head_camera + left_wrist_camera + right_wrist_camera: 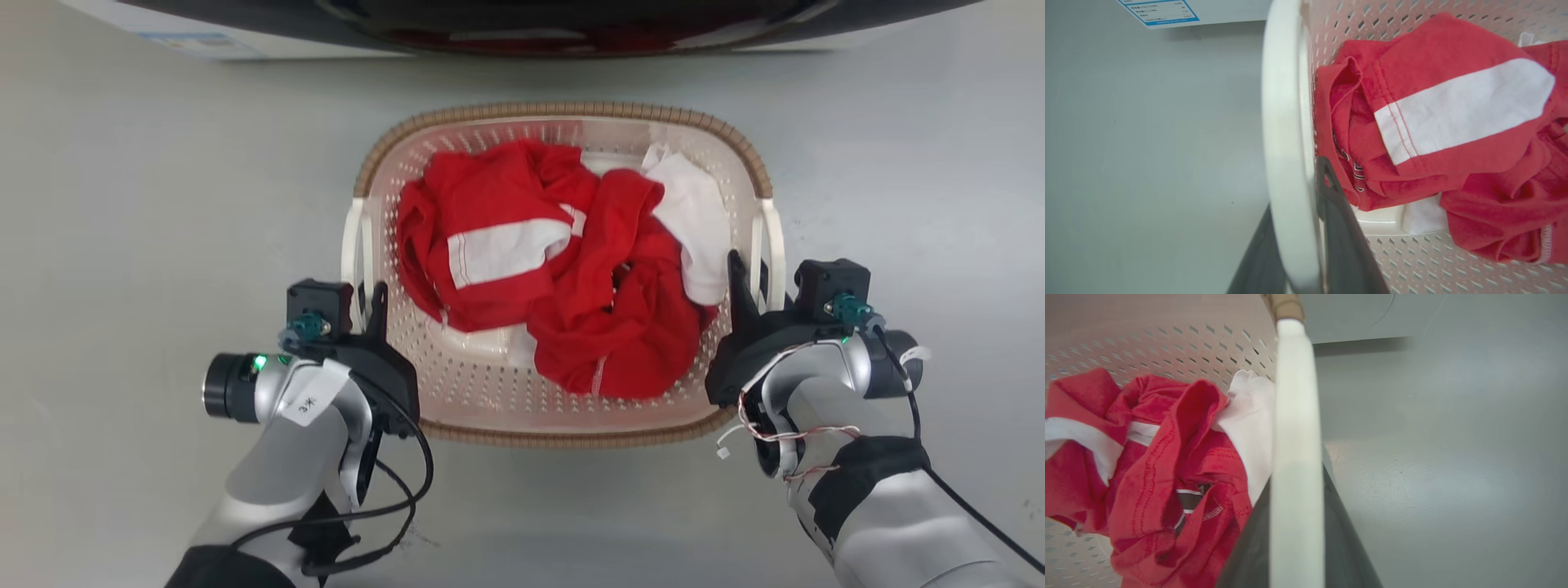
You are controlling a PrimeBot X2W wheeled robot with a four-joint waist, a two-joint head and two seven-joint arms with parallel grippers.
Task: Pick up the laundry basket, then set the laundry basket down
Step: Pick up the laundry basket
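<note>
Grey floor [163, 204] all around, with the front of a washer [539, 24] along the top of the head view. Just in front of it sits the laundry basket [563, 110], with a pile of red and white clothes [555, 286] inside.

As we read it, we're at the grab stage of the pick-up, with one arm on each side of the basket. Our left gripper [369, 296] straddles the left handle [353, 245], one dark finger inside the basket wall and one outside. In the left wrist view both fingers sit tight against the white bar, with no gap we can spot. Same deal on the other side: the right gripper [753, 276] is closed in on the right handle [774, 245], with the bar pinched between its fingers.

We can't say for sure whether the bottom is off the floor, but it looks down to us.

Next move, we reckon, is a straight lift with both arms rising together at the same rate. If one side leads, the basket tips and the clothes slide, or a handle twists out of the pinch. Setting it down would be the same thing in reverse, landing flat.
</note>
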